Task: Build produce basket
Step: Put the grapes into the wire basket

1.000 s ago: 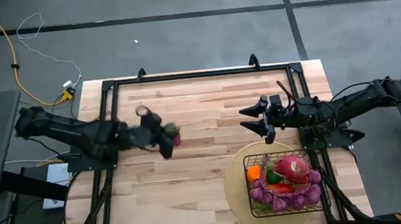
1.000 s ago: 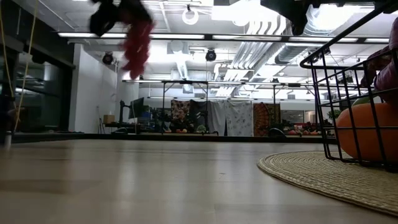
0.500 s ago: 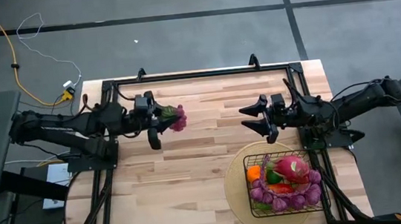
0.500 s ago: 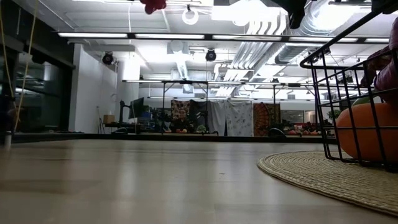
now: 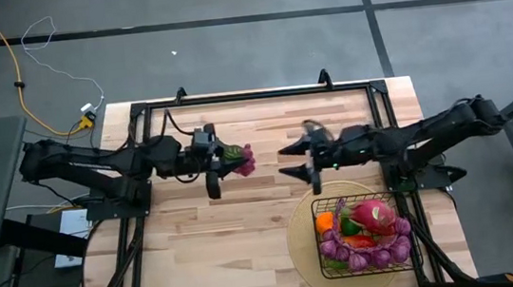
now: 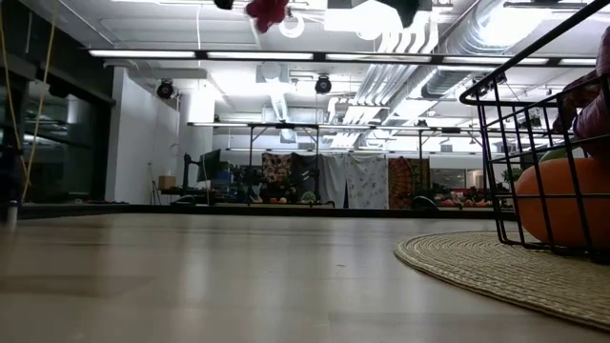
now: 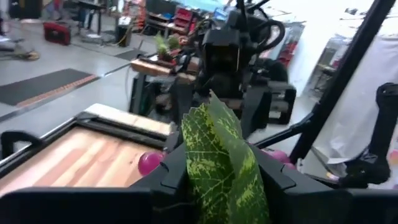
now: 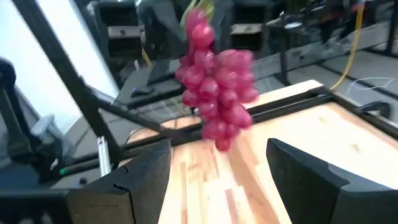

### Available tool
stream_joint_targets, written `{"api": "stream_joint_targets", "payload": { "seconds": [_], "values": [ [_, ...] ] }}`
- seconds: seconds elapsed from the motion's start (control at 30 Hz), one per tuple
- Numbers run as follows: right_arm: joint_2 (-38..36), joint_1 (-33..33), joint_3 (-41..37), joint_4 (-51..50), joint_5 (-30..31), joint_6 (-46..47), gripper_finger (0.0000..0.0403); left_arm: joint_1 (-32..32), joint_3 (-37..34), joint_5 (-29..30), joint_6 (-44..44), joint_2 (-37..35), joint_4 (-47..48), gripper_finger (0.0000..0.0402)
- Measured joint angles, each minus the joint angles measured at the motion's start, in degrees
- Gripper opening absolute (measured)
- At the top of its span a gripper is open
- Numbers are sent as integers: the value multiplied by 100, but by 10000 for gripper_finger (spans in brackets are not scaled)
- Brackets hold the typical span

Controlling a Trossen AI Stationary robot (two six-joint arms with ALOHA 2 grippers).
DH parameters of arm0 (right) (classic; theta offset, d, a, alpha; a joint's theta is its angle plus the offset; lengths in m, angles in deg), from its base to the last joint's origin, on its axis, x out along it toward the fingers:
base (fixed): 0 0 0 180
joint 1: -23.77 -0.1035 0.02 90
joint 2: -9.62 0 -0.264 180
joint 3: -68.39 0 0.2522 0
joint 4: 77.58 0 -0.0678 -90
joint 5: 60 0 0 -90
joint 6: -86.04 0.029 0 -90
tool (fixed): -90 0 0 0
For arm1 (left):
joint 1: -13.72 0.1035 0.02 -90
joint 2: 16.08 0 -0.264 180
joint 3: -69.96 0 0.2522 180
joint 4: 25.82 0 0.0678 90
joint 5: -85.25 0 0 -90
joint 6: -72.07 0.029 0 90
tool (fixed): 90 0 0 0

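Seen from the right wrist, a bunch of pink-purple grapes [image 8: 214, 99] hangs stem-up, its long axis vertical, tapering down over the wooden table [image 8: 311, 134]; the overhead camera shows only a small pink cluster [image 5: 242, 160] at the tip of the left gripper [image 5: 218, 162], which is closed on the bunch's stem end above the table's middle. The left wrist camera sees mostly the bunch's green leaf [image 7: 224, 165] pinched between that gripper's fingers, with a few grapes peeking below. The right gripper [image 5: 294, 159] faces the bunch from just beside it, jaws spread wide and empty. Near the table's front right corner the black wire basket [image 5: 322, 205] stands on a round woven mat [image 5: 299, 236], holding an orange [image 5: 324, 221], a dragon fruit [image 5: 373, 214] and a string of purple bulbs [image 5: 368, 254]. The low camera catches the basket's edge [image 6: 496, 143] on the mat, and a workshop with ceiling lights and ducts beyond
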Motion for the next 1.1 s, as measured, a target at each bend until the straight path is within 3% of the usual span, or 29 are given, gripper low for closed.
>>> {"api": "stream_joint_targets", "payload": {
  "seconds": [0.27, 0.53, 0.8, 1.1],
  "values": [
    [1150, -2, 1004, -105, 169, -324, 255, -7, 0, -256, -160, 452, -317, 97],
    [1795, 19, 1892, -1094, -234, -223, 263, -9, 0, -381, -258, 455, -323, 97],
    [2144, 11, 2026, -659, 280, -460, 278, -7, 0, -370, -258, 440, -417, 97],
    [2274, 11, 2028, -268, 76, -575, 276, -11, 2, -384, -257, 433, -486, 97]
  ]
}}
